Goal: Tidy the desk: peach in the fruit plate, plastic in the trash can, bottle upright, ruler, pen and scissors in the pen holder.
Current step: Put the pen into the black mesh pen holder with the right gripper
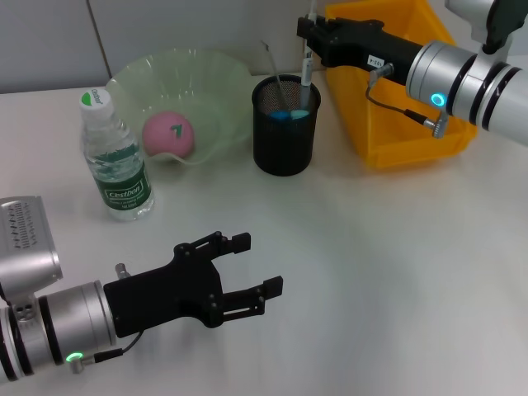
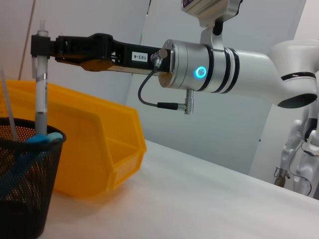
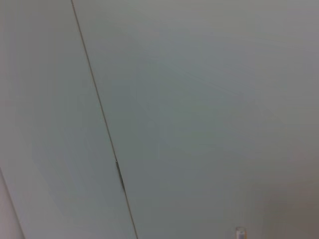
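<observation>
The pen point(image 1: 307, 70) stands nearly upright with its lower end inside the black mesh pen holder point(image 1: 284, 140), its upper end pinched by the right gripper point(image 1: 308, 33) directly above the holder's rim. It looks like a light, stiff, smooth plastic barrel — easy to lift but apt to slide or swing in a narrow pinch, so a hold high on the barrel, as here, seems right for lowering it straight down. In the left wrist view the pen point(image 2: 40, 79) hangs from the gripper's tip and its lower part meets something blue at the holder's rim, probably the scissors' handles. A thin clear strip, likely the ruler point(image 1: 274, 70), leans inside the holder too.

The left gripper point(image 1: 247, 268) hovers low over the table, well in front of the holder, fingers spread and holding nothing.

The peach point(image 1: 168, 134) lies in the pale green fruit plate point(image 1: 214, 70) just left of the holder, the water bottle point(image 1: 115, 161) stands upright to the left of the plate, and the yellow bin point(image 1: 412, 144) sits just right of the holder — by my reading, only releasing the pen remains.
</observation>
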### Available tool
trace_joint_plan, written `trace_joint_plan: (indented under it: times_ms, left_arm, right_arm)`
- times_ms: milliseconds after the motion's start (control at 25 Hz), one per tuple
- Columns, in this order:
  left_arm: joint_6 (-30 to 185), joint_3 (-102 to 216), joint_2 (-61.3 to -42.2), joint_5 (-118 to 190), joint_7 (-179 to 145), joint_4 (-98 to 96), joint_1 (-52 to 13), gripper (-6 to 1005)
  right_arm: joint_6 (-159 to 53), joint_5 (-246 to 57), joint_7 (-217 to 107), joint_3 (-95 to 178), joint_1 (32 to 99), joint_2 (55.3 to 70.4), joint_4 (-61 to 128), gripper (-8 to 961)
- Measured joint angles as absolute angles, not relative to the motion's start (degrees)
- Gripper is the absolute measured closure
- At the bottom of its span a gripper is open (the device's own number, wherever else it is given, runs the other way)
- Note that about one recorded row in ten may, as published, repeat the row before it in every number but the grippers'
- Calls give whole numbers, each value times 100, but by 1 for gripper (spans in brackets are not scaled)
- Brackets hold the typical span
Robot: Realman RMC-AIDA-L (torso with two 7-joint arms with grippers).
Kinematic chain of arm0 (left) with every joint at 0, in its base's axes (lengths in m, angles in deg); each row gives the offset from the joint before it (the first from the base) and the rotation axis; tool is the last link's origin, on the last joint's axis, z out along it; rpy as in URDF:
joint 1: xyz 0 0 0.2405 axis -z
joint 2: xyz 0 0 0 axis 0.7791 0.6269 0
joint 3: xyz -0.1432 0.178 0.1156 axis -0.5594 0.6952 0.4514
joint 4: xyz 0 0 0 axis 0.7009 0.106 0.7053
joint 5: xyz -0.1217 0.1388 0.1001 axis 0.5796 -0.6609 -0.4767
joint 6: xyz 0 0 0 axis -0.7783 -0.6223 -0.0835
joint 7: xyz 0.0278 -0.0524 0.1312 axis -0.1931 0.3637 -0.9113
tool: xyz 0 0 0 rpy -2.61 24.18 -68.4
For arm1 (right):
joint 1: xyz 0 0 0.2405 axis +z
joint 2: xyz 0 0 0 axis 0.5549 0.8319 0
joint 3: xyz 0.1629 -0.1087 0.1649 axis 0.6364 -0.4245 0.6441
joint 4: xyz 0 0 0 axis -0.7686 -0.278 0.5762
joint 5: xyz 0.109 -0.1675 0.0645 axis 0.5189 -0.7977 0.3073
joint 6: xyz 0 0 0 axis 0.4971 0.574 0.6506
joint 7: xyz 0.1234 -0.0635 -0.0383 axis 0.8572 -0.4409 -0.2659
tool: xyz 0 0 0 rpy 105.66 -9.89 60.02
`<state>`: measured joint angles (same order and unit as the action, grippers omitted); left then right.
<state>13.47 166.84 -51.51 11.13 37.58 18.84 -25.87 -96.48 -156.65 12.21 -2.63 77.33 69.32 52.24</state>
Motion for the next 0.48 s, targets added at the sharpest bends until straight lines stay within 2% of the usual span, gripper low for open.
trace_joint_plan:
  times_ms: [480]
  left_arm:
    - [1348, 16671, -5138, 1108, 3762, 1883, -2577, 143]
  right_arm:
    - [-9688, -15702, 1251, -345, 7676, 6937, 5224, 705]
